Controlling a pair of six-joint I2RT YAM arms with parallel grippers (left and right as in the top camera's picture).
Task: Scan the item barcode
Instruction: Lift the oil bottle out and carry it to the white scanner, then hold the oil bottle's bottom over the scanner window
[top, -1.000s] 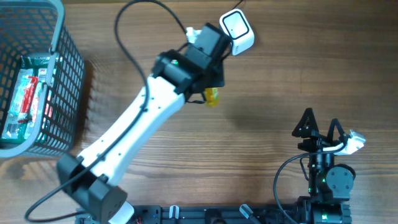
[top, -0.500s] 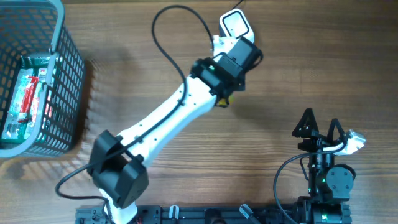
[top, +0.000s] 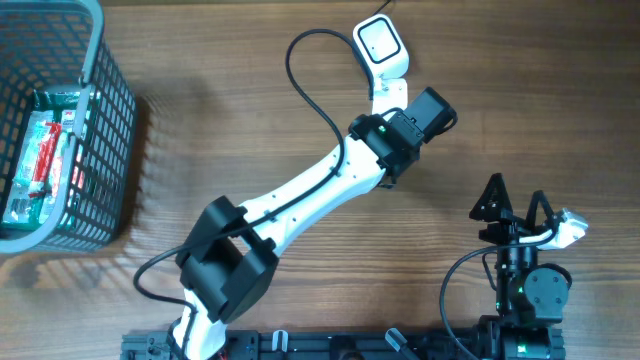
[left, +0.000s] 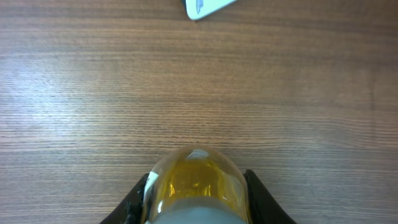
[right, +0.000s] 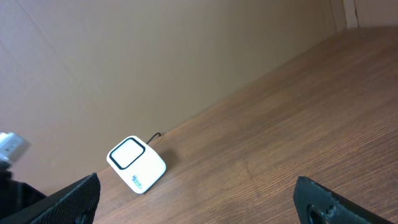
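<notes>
- One hand did the work: the left hand (left: 198, 200) was partly closed, its two dark fingers (left: 138, 200) clamped on either side of the yellow item (left: 196, 177).
- Within the last second that arm had swung across the worktop (top: 520, 90), from the left of the scanner (top: 381, 45) to just below and right of it. The grip did not change during the swing.
- The item had shown as a yellow spot under the wrist in the overhead view. It was now hidden beneath the wrist there and could be seen only from the left wrist camera.
- The item's long axis appeared to run in line with the fingers. Its rounded, clear end pointed away from the wrist, toward the bare wood ahead.
- No barcode showed on the visible face, so which side carried it could not be told.
- Only a corner of the scanner (left: 208, 7) reached the top edge of the wrist view, so the item was near it but not over its window. I judged the scan over, with the item now being lowered away from that window.
- Further out, the right hand (top: 515, 200) stood fully open and empty near its base, well apart from the scanner.
- The basket (top: 105, 120) of packets sat at the far left.
</notes>
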